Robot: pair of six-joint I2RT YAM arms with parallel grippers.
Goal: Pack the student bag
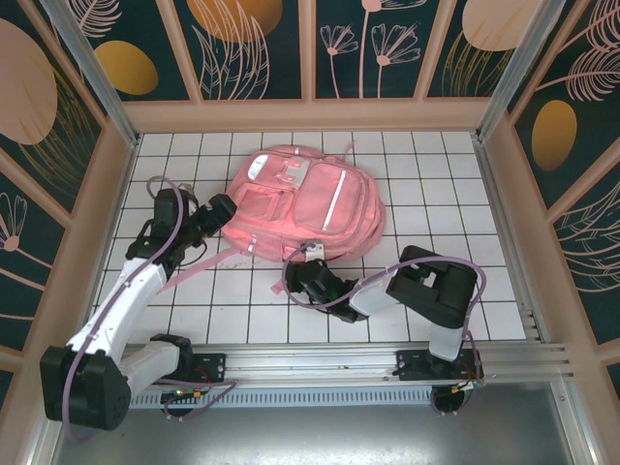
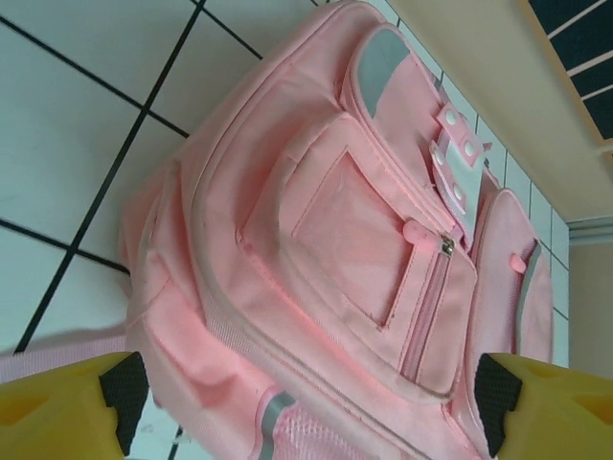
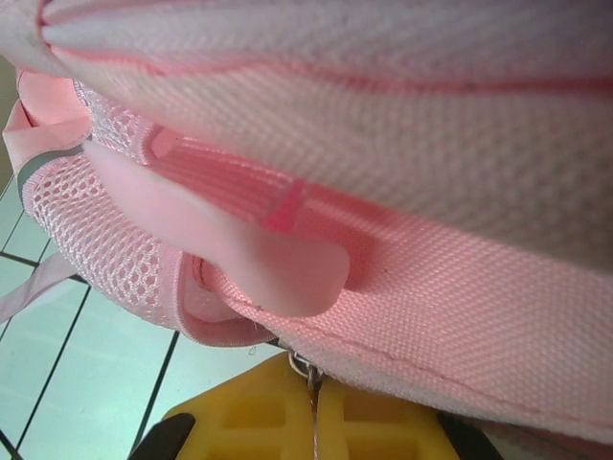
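Ahead of L fingers [image 2: 57,414]: student bag [image 1: 305,205]; R fingers [image 3: 247,418] pinch its zip [image 3: 308,374].

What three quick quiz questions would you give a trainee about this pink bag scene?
1. True or false: the left fingers stand wide apart, not gripping the student bag.
2. The right fingers are: A) wide open above the bag; B) shut together at the bag's edge; C) holding a pencil.
3. What surface does the bag lie on?

Key: 1 true. 2 B. 3 the white tiled table.
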